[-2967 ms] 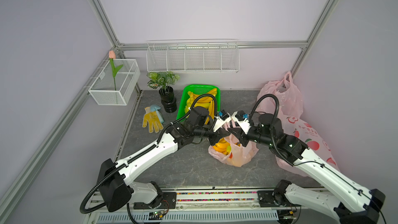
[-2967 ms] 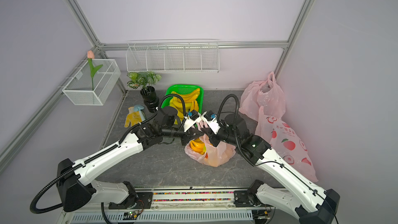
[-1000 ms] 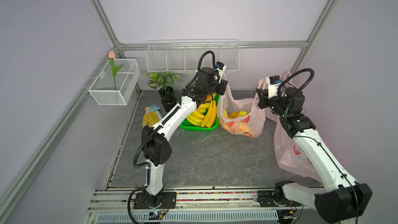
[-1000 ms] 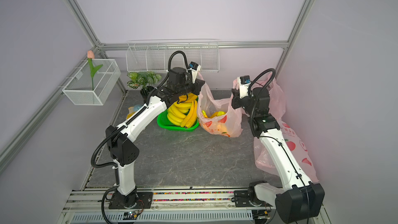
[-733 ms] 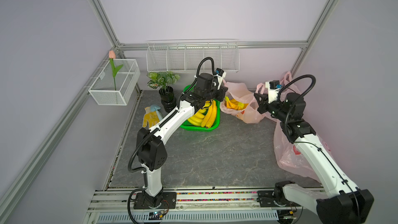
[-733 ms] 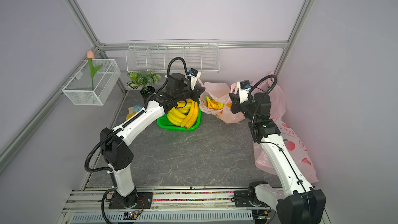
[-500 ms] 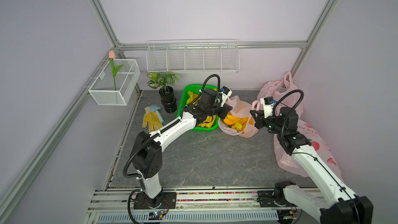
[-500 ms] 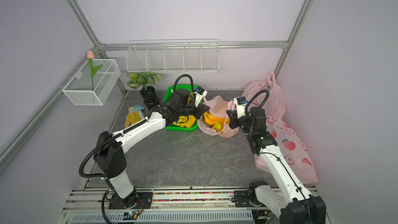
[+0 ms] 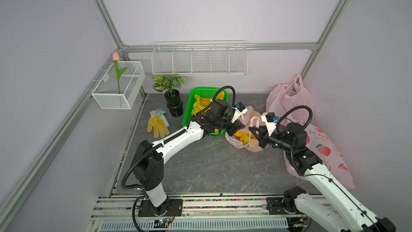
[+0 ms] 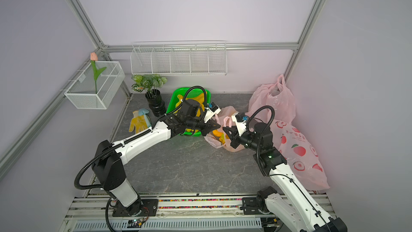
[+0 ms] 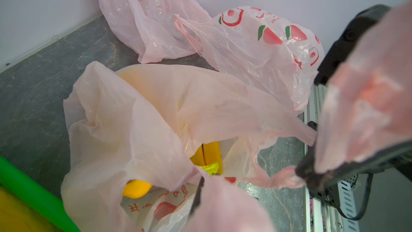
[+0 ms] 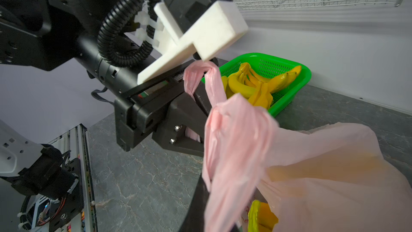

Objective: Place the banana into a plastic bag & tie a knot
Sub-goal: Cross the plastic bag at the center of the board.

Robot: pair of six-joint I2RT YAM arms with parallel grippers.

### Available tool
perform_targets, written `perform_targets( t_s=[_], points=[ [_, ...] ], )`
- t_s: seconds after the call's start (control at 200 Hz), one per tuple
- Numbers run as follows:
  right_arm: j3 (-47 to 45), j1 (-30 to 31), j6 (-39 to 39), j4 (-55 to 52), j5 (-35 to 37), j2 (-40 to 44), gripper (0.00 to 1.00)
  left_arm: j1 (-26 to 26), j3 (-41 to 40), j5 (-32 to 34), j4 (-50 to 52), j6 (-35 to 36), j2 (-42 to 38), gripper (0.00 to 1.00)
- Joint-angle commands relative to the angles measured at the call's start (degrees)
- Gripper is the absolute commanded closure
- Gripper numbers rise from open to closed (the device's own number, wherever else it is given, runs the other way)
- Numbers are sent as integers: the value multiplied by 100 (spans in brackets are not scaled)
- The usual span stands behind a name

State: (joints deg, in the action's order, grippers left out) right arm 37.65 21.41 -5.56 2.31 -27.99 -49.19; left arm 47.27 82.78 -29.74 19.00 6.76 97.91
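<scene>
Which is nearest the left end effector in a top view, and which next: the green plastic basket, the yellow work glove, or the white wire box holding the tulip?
From the left end effector, shut on the pink plastic bag:
1. Green plastic basket, right beside it.
2. Yellow work glove, on the table, farther left.
3. White wire box, on the left wall, farthest.

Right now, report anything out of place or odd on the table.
A glove lies loose beside the pot, unrelated to the bagging. The bag slumps open with bananas showing and no knot yet. Nothing has spilled.
</scene>
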Motion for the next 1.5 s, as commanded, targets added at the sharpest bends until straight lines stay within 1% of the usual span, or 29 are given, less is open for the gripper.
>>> perform_targets(
  t_s=[0.0, 0.09, 0.195, 0.33, 0.425, 0.585, 0.695, 0.815, 0.89, 1.025, 1.224, 1.494],
  points=[
    [-174, 56, 46, 355, -273, -86, 93, 0, 216, -369, 432, 555, 53, 89],
    [-280, 54, 35, 567, -353, -102, 93, 1, 237, -555, 534, 656, 78, 87],
    [-340, 78, 21, 796, -623, -107, 93, 6, 286, -737, 668, 790, 122, 85],
    [-437, 200, -3, 1191, -910, -122, 93, 3, 469, -800, 891, 938, 271, 92],
    [-370, 305, 76, 1134, -964, -269, 93, 12, 565, -805, 940, 946, 376, 92],
    [-294, 476, 197, 1108, -789, -392, 93, 122, 757, -720, 1218, 1126, 552, 93],
    [-183, 487, 213, 943, -450, -466, 94, 241, 792, -659, 1415, 1334, 601, 93],
    [-115, 481, 312, 642, -50, -478, 94, 250, 669, -657, 1459, 1431, 531, 93],
    [-113, 479, 402, 487, 65, -471, 93, 252, 544, -570, 1436, 1468, 444, 91],
    [-114, 492, 474, 345, 56, -458, 94, 224, 415, -446, 1467, 1509, 337, 87],
    [-126, 524, 654, 279, 105, -495, 93, 134, 562, -507, 1897, 1708, 333, 81],
    [-76, 625, 900, 209, 329, -624, 93, 99, 493, -523, 2068, 1939, 199, 72]
  ],
)
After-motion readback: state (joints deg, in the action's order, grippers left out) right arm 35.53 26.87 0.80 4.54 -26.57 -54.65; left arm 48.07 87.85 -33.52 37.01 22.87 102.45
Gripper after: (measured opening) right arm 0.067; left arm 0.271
